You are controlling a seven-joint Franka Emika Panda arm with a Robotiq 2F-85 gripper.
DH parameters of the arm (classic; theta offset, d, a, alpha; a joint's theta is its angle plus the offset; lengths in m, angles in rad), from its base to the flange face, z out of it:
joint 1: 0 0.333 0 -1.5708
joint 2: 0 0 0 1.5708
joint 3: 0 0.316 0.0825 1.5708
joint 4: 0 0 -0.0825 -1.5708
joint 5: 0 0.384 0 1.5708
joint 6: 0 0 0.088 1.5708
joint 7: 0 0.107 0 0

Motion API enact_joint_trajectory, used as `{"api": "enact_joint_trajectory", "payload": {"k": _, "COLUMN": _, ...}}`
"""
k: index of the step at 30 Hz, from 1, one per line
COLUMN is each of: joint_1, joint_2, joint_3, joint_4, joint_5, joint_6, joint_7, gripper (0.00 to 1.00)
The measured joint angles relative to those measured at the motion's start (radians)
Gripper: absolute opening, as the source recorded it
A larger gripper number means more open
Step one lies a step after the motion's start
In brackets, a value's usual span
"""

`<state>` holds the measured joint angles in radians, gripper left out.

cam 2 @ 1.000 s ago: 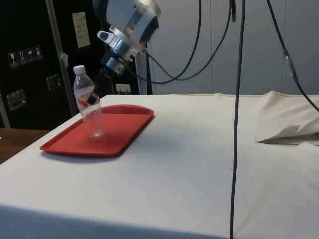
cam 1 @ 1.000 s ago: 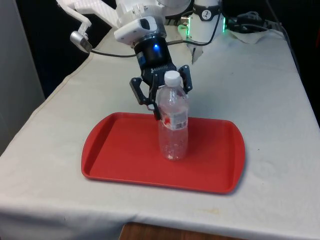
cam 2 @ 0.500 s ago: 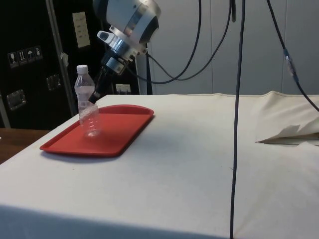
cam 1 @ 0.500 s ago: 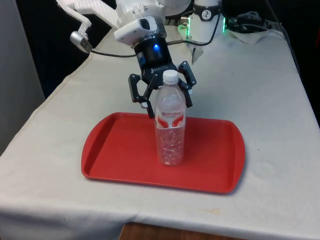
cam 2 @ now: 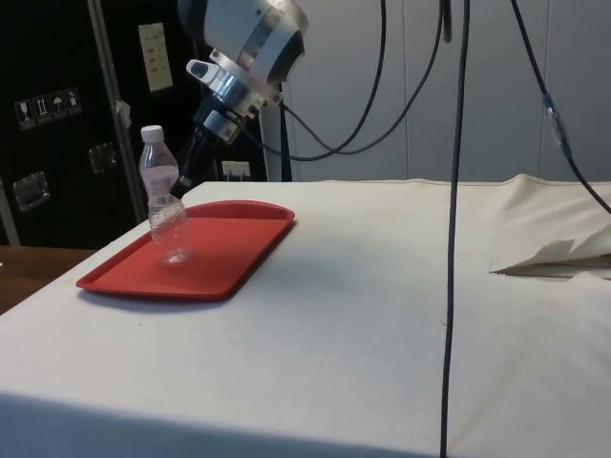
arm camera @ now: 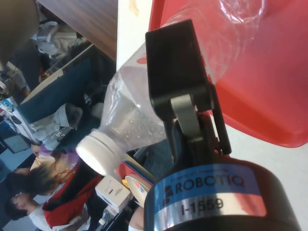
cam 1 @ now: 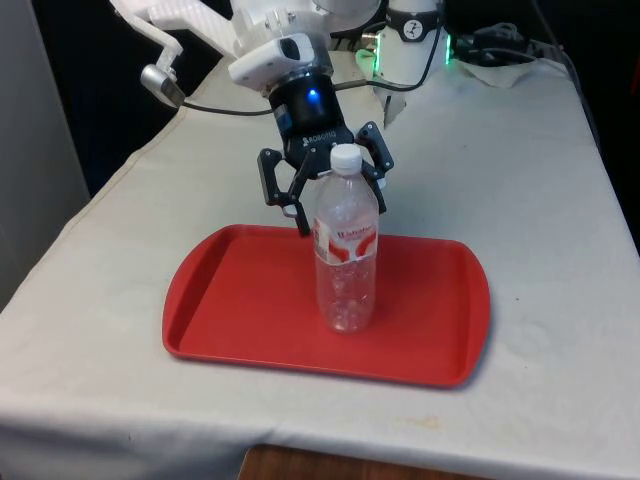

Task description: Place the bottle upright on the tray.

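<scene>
A clear plastic bottle (cam 1: 346, 262) with a white cap and a red label stands upright on the red tray (cam 1: 240, 310), a little to the front view's right of the tray's middle. My gripper (cam 1: 337, 212) is open just behind the bottle's upper half, a finger out to each side of it. From the side, the gripper (cam 2: 181, 183) slants down close against the bottle (cam 2: 164, 210) above the tray (cam 2: 205, 269). The wrist view has one black finger (arm camera: 175, 72) lying across the clear bottle (arm camera: 126, 120), with the tray (arm camera: 274, 91) beyond. I cannot tell whether a finger touches the bottle.
A black cable (cam 1: 215, 108) runs over the cloth behind the tray. Thin cables (cam 2: 456, 191) hang down in the side view, and crumpled white material (cam 2: 558, 256) lies far from the tray. The tray sits near the table's front edge (cam 1: 300, 445). People (arm camera: 29, 192) show beyond the table.
A second ago my fingers held the bottle, which leaned to the side view's left. They have spread and let it go; the bottle rocked and now stands upright by itself.
</scene>
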<state>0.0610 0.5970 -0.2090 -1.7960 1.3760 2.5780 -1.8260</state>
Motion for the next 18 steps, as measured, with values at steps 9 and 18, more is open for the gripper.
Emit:
{"api": "enact_joint_trajectory", "payload": {"k": 9, "joint_1": 0.000, "joint_2": -0.007, "joint_3": -0.003, "joint_4": -0.015, "joint_5": 0.000, "joint_6": -0.003, "joint_7": 0.000, "gripper": 1.00}}
{"api": "enact_joint_trajectory", "payload": {"k": 18, "joint_1": 0.000, "joint_2": -0.054, "joint_3": -0.010, "joint_4": -0.078, "joint_5": 0.000, "joint_6": -0.003, "joint_7": -0.008, "gripper": 1.00}}
